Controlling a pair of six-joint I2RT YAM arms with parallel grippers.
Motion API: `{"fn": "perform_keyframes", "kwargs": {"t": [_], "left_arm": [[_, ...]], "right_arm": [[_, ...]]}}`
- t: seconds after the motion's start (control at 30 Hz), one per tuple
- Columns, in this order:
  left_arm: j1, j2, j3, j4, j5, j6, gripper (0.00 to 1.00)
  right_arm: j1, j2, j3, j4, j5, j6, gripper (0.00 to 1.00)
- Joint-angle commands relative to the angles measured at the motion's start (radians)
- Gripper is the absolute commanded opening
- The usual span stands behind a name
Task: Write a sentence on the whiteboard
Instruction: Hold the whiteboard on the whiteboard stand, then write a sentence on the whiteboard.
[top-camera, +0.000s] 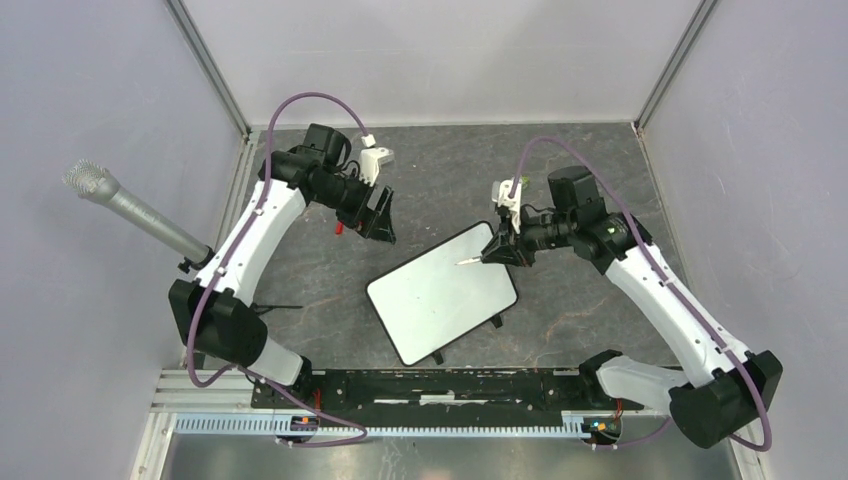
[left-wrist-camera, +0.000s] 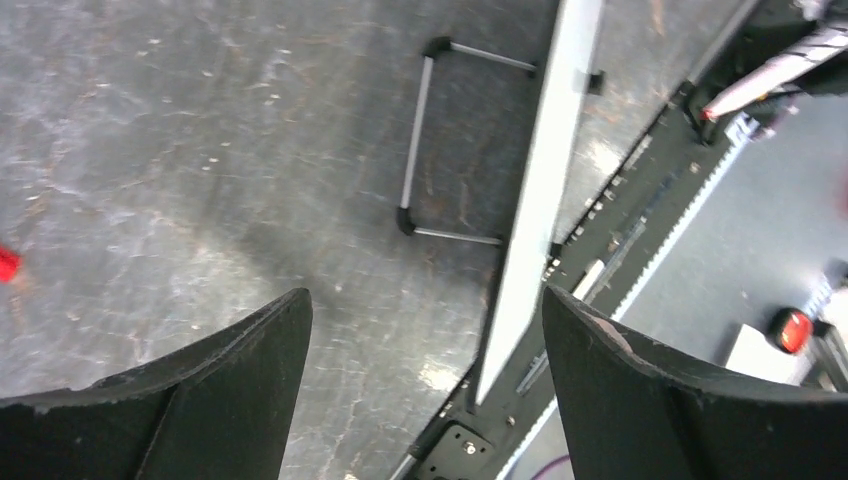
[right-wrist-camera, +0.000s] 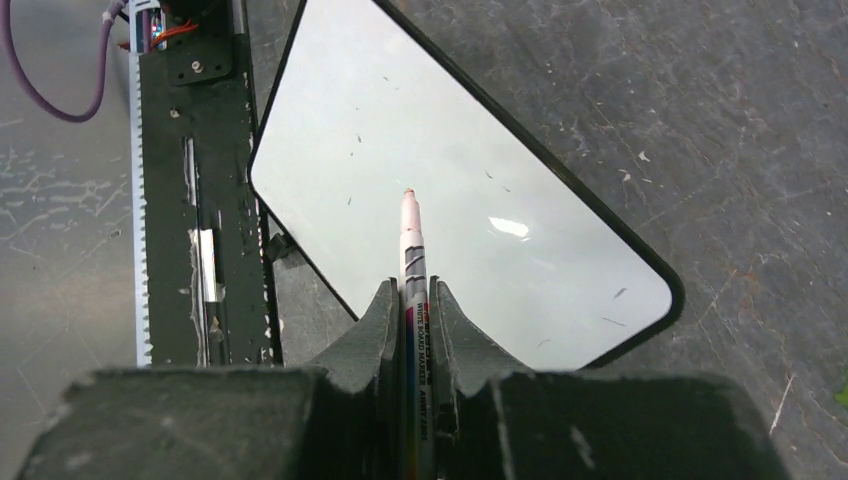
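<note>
I'm at the very start of the writing: the board (top-camera: 440, 295) lies askew mid-table (top-camera: 600, 170), between the arms, and I see no red stroke on it, so the sentence is not begun. My right gripper (right-wrist-camera: 412, 290) is clamped tight on the marker (right-wrist-camera: 411, 235), its tip over the board's far part; whether it touches I cannot tell. My left gripper (left-wrist-camera: 425, 300) stands wide and empty, left of the board, a red cap (top-camera: 340, 228) beside it. Next, I judge, the tip must settle gently and drag steadily without skidding the board.
</note>
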Motion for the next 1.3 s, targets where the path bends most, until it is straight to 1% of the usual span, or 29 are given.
{"fn": "perform_keyframes", "kwargs": {"t": [0.0,0.13,0.23,0.37,0.53,0.67,0.8,0.9,1.07,1.2,1.27], "left_arm": [[0.0,-0.052,-0.032,-0.081,0.163,0.089,0.89],[0.0,-0.054,-0.063,-0.092,0.173,0.1,0.84],[0.001,-0.042,-0.076,-0.111,0.205,0.116,0.79],[0.0,-0.029,-0.1,-0.123,0.228,0.128,0.71],[0.0,-0.017,-0.128,-0.15,0.275,0.153,0.64],[0.001,-0.002,-0.159,-0.151,0.305,0.159,0.55],[-0.001,0.032,-0.175,-0.151,0.341,0.167,0.5],[-0.006,0.062,-0.163,-0.146,0.349,0.163,0.45],[-0.04,0.11,-0.142,-0.14,0.355,0.166,0.32],[-0.062,0.149,-0.114,-0.141,0.342,0.166,0.17],[-0.062,0.162,-0.106,-0.141,0.339,0.164,0.12]], "right_arm": [[0.07,-0.05,-0.061,0.123,0.06,0.025,0.0],[0.158,-0.082,-0.148,0.258,0.146,0.075,0.0],[0.223,-0.079,-0.176,0.323,0.215,0.097,0.0],[0.31,-0.046,-0.161,0.381,0.262,0.124,0.0],[0.462,0.001,-0.123,0.424,0.391,0.113,0.0],[0.526,0.023,-0.12,0.461,0.465,0.084,0.0],[0.573,0.038,-0.092,0.462,0.495,0.046,0.0],[0.579,0.04,-0.076,0.453,0.495,0.035,0.0],[0.586,0.049,-0.075,0.449,0.487,0.029,0.0],[0.601,0.068,-0.068,0.461,0.505,0.021,0.0],[0.614,0.079,-0.058,0.463,0.521,0.018,0.0]]}}
